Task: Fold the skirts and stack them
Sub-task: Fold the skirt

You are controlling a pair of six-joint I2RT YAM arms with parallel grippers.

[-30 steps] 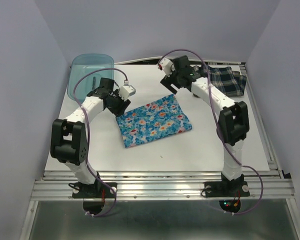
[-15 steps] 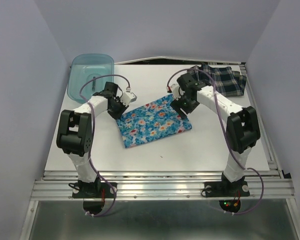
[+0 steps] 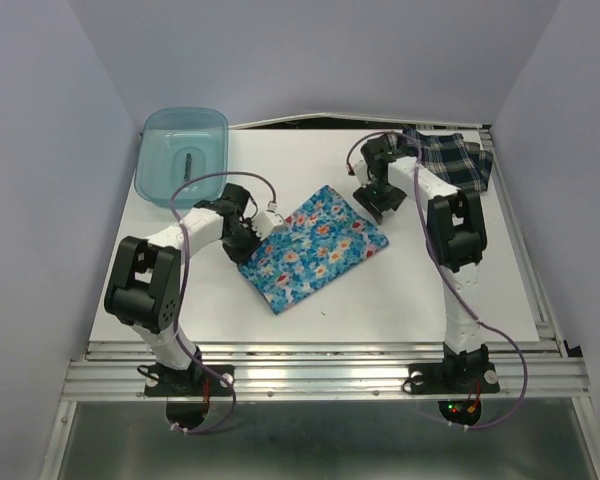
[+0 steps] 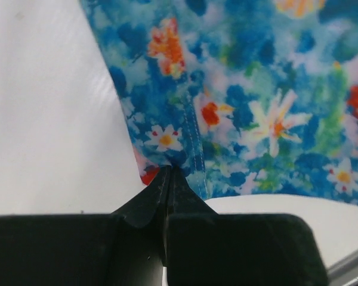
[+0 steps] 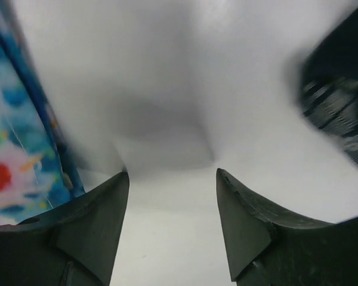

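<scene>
Left gripper is clamped tight on the floral skirt, jaws pressed together with a nip of hem between them, right by the cloth's left corner. Right gripper stands spread, nothing between its fingers but bare table. It hovers just off the skirt's far right end, with blue print showing at the left of its wrist view.

So the cloth lies flat mid-table between the two arms, long axis on a slant from near left to far right, a gripper at each end. That's the relation that counts: the left has its end in hand, while the right sits just beside its end, the edge lying to its left. A short sideways reach onto that edge looks like what a fold would need.

The plaid skirt lies bunched at the far right corner, beyond the right gripper and apart from the floral one, not folded by the look of it.
</scene>
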